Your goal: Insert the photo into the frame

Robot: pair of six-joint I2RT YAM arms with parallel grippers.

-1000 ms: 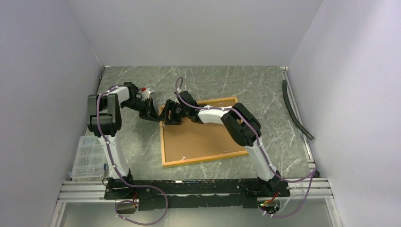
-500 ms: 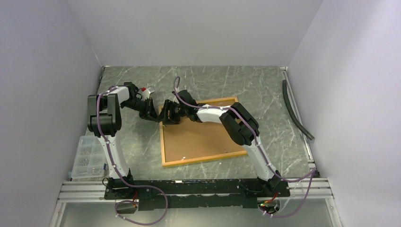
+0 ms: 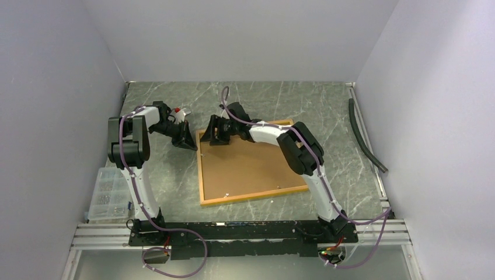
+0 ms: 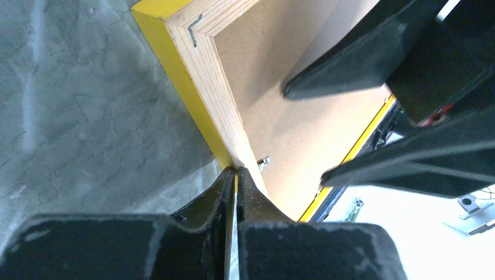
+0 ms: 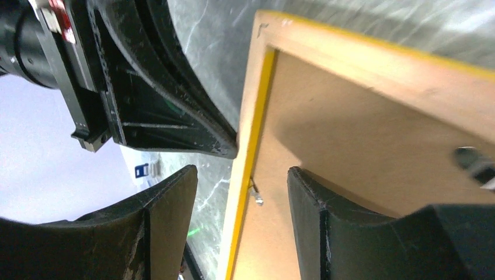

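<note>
- Top view:
  - The frame lies back up in the middle of the bench, turned a little askew. A brown board fills its opening.
  - The photo is not visible. If it is in the frame, it is under the board.
  - Both hands meet at the frame corner nearest the bench's far-left corner. The left hand is outside the rail and the right hand is over the corner.
- Left wrist:
  - The left hand has its fingers pressed together, holding nothing, with the tips touching the frame's left rail.
  - A small metal tab sits at the rail's inner edge, by the board.
  - The right hand hangs spread above the board.
- Right wrist:
  - The right hand is spread and empty, astride the rail of the frame.
  - The left hand touches the rail from outside.
  - The tab looks raised rather than flat on the board.
- Progress: the board is seated, so loading seems done. Pressing the tabs down is probably what is left.
</note>
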